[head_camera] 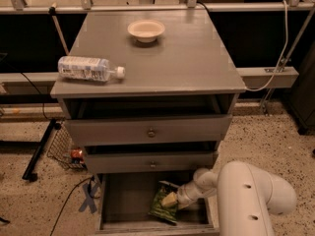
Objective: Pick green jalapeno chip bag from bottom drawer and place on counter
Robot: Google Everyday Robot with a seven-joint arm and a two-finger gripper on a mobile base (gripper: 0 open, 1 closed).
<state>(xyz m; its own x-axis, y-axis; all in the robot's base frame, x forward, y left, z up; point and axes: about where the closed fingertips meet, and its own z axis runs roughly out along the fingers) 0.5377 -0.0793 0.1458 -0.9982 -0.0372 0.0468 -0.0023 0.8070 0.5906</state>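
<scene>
Nearest, at the lower right, the white robot arm [248, 200] reaches leftward and down into the bottom drawer [123, 203]. This drawer is pulled out toward the near side, further than the two drawers above it, and its grey floor is exposed on the left half.

The green jalapeno chip bag [158, 208] lies inside the bottom drawer, right of centre, resting on the drawer floor with one end toward the near rim. The gripper [171, 199] sits at the end of the arm, directly over the bag and in contact with its upper surface. Its pale tip covers part of the bag. How far the gripper is open, and whether it has hold of the bag, cannot be told from this view.

Above the bottom drawer, the middle drawer [123, 162] and the top drawer [108, 131] each carry one round knob. Both stand slightly out, with a dark gap above each front.

The counter [182, 68] forms the flat grey top of the cabinet. A clear plastic bottle [88, 68] lies on its side at the near left edge, cap pointing right. A small pale bowl [146, 30] stands upright toward the far edge, near the centre and well apart from the bottle.

A wire basket [64, 149] stands on the speckled floor [266, 136] left of the cabinet
</scene>
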